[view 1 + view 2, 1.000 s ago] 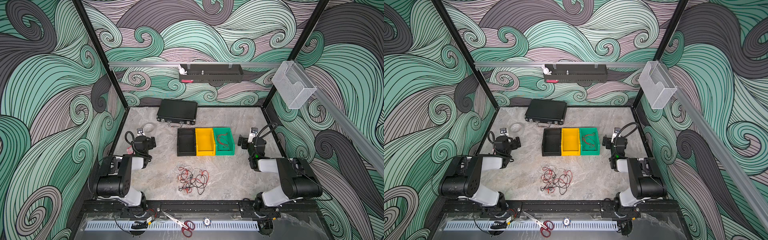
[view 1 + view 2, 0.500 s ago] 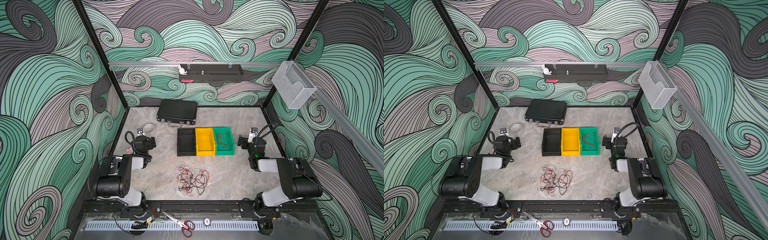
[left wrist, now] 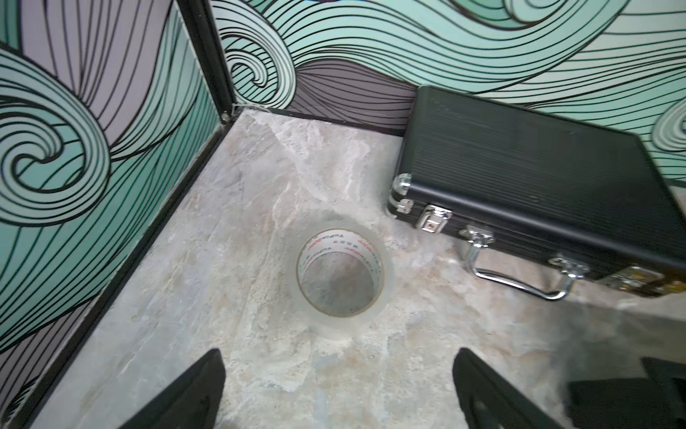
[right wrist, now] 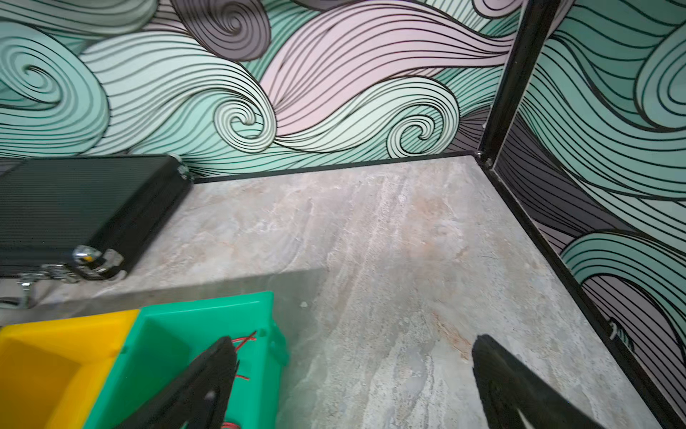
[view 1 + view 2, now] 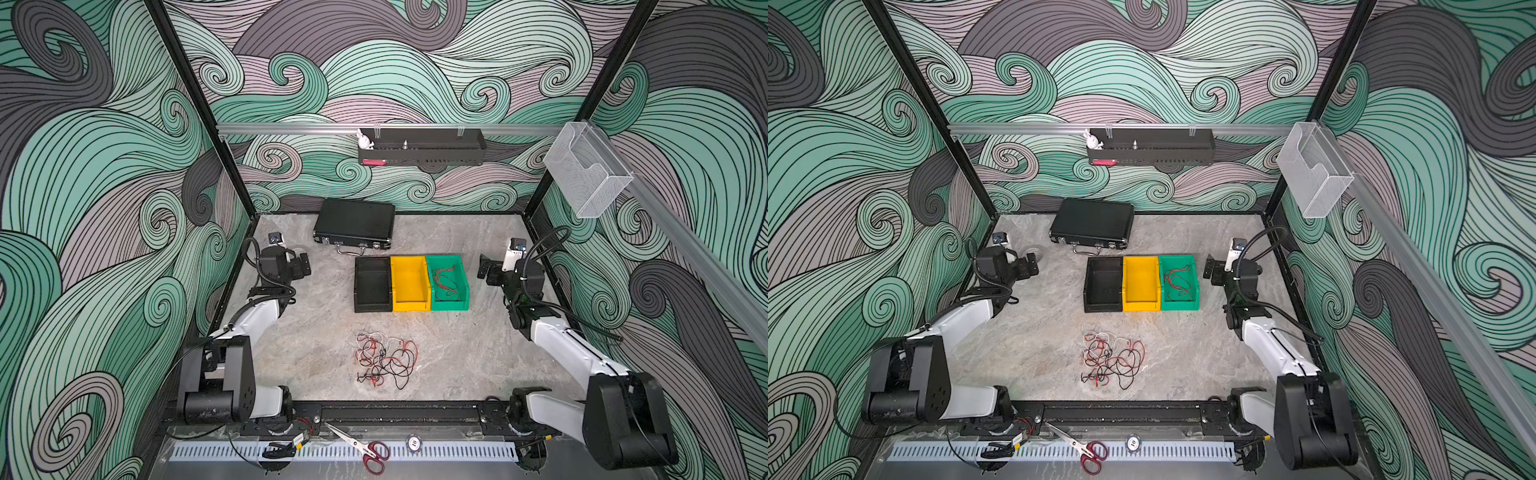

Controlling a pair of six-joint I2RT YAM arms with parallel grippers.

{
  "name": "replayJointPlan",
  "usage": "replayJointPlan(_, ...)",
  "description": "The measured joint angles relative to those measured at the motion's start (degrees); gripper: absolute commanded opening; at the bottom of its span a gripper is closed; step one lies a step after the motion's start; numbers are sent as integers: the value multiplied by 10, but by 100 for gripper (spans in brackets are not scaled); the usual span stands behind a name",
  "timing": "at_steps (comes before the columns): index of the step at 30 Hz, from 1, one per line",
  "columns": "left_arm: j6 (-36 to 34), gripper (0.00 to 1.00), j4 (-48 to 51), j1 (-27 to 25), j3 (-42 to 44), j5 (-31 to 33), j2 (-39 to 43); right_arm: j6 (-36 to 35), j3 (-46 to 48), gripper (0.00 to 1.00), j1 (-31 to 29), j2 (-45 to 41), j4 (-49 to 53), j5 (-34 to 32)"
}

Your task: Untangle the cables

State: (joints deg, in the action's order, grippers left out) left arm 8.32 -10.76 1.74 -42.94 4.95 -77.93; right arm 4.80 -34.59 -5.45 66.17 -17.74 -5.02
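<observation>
The cables (image 5: 384, 359) (image 5: 1113, 359) lie as one loose tangle of red, black and white wires on the marble floor, in front of three bins. A further red cable (image 5: 445, 282) (image 4: 245, 340) lies in the green bin (image 5: 449, 305) (image 4: 208, 315). At the far left my left gripper (image 5: 305, 266) (image 3: 337, 356) stands open and empty over bare floor, facing a roll of clear tape (image 3: 341, 241). To the right of the green bin, my right gripper (image 5: 484, 270) (image 4: 354, 340) is also open and empty. Both are well away from the tangle.
A black bin (image 5: 372, 305) and a yellow bin (image 5: 409, 306) adjoin the green one. A black case (image 5: 355, 222) (image 3: 519, 167) lies at the back. Red-handled scissors (image 5: 365, 451) lie on the front rail. Patterned walls close in three sides.
</observation>
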Motion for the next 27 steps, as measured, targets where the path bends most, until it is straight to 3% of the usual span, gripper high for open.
replayJointPlan(9,17,98,106,-96,-100,-77,24,10,-40,95,-22,-79,148,45)
replayJointPlan(18,79,99,141,-158,-107,-133,21,64,-31,95,-43,-119,202,93)
replayJointPlan(27,139,98,172,-176,-138,-181,-15,130,-34,93,-113,-117,257,141)
